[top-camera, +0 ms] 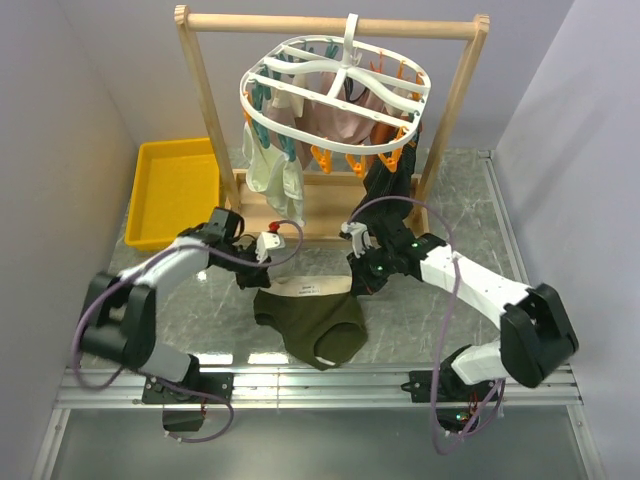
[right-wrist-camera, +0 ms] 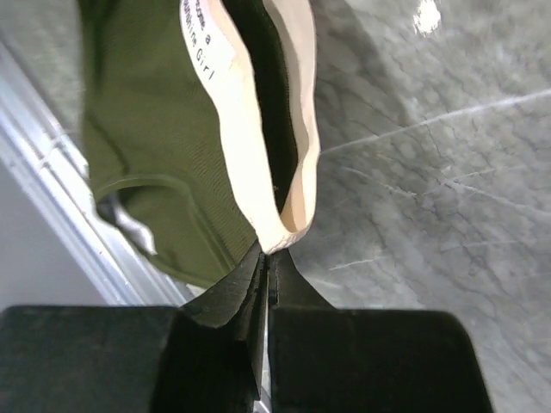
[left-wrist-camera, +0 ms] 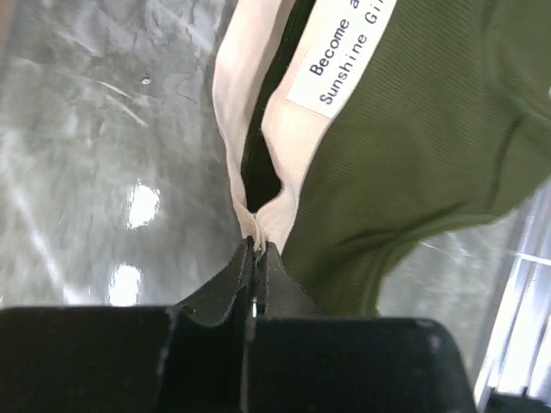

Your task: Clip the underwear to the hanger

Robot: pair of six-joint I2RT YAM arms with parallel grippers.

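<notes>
Clamped at either end by left pincer (left-wrist-camera: pixel 255 249) and right pincer (right-wrist-camera: pixel 265 254), the underwear (top-camera: pixel 310 320) should be raised taut (level) to the hanger (top-camera: pixel 346 62).

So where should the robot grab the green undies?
By the pale waistband, at its two ends, left gripper from the left, right gripper from the right. Those folded ends stick out for pinching, and holding both should pull the band flat.

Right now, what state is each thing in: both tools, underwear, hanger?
left tool: shut on one end of the waistband.
right tool: shut on the other end.
underwear: unclipped, stretched between the tools, body low over the table.
hanger: hanging on the wooden rail, other garments clipped.
</notes>
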